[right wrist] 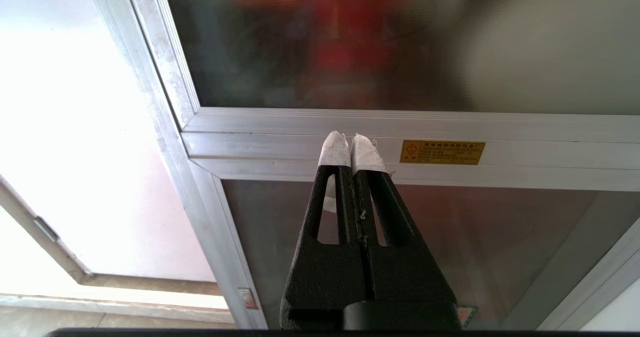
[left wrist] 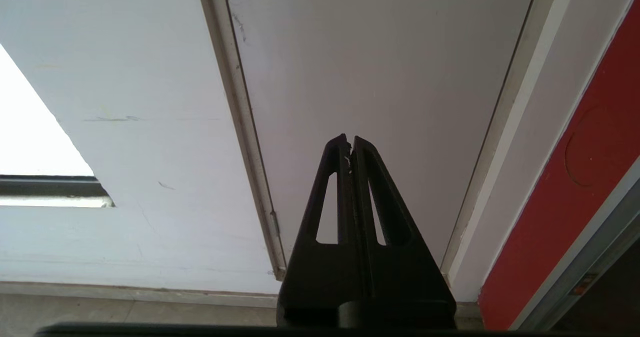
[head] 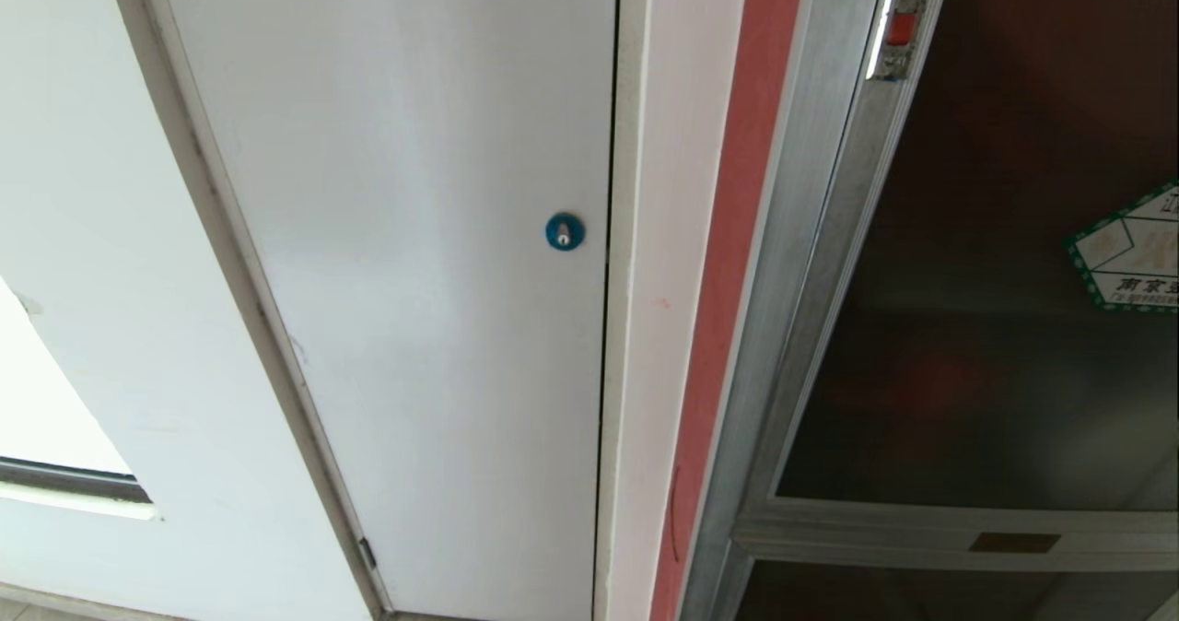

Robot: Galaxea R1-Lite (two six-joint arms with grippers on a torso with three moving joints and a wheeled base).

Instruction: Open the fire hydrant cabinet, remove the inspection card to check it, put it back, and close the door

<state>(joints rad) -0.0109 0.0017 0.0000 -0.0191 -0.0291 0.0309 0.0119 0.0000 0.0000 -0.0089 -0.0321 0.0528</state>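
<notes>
One cabinet [head: 811, 262], shut, at the right of my head view: silver frame, one dark glass door [head: 995, 345], one red latch [head: 901, 28] up on the frame edge, one green-bordered sticker [head: 1128, 252] cut off by the picture's right side. Red blur shows through the glass; I can't make out the card. Left of the cabinet runs one red strip [head: 728, 262], then one white door [head: 414, 262] with one blue lock [head: 564, 231].

Neither arm shows in the head view. Two grippers, each seen only by its own wrist camera. My left gripper [left wrist: 349, 141] has bare black fingers pressed together, empty, pointing at the white door and apart from it. My right gripper [right wrist: 348, 139] has white-wrapped fingertips [right wrist: 334, 149] pressed together, empty, in front of the cabinet's silver crossbar [right wrist: 550, 149]; contact unclear.

The right wrist view shows one yellow label [right wrist: 442, 152] on that crossbar, sharp, and a second glass panel [right wrist: 500, 237] past it with a small red tag [right wrist: 246, 297]. Both wrist views show the floor [left wrist: 125, 314].
</notes>
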